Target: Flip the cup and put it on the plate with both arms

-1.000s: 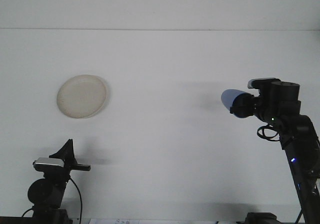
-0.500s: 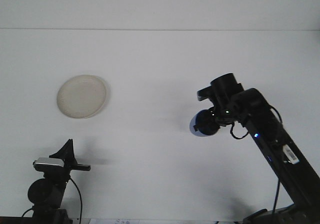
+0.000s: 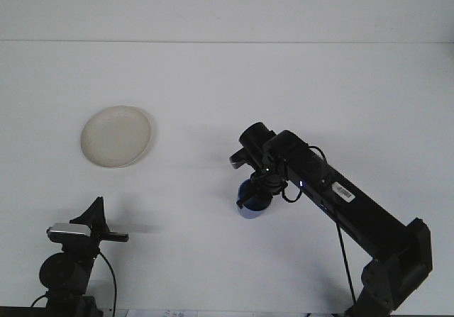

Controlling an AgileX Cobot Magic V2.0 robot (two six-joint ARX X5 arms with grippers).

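A blue cup (image 3: 252, 203) hangs low over the table near the middle, held by my right gripper (image 3: 257, 193), which is shut on it from above. The right arm reaches in from the lower right corner. A round cream plate (image 3: 115, 135) lies flat on the white table at the left, well apart from the cup. My left gripper (image 3: 94, 221) rests at the lower left, below the plate, its dark fingers held level and nearly shut with nothing between them.
The white table (image 3: 227, 90) runs back to a pale wall. The left arm's base (image 3: 67, 274) stands at the bottom left edge. The right arm's long black link (image 3: 340, 203) crosses the lower right area.
My right arm has swung left and down, carrying the blue cup from the right side toward the table's middle. The cup has turned from sideways to hanging below the gripper. The left arm is unmoved.
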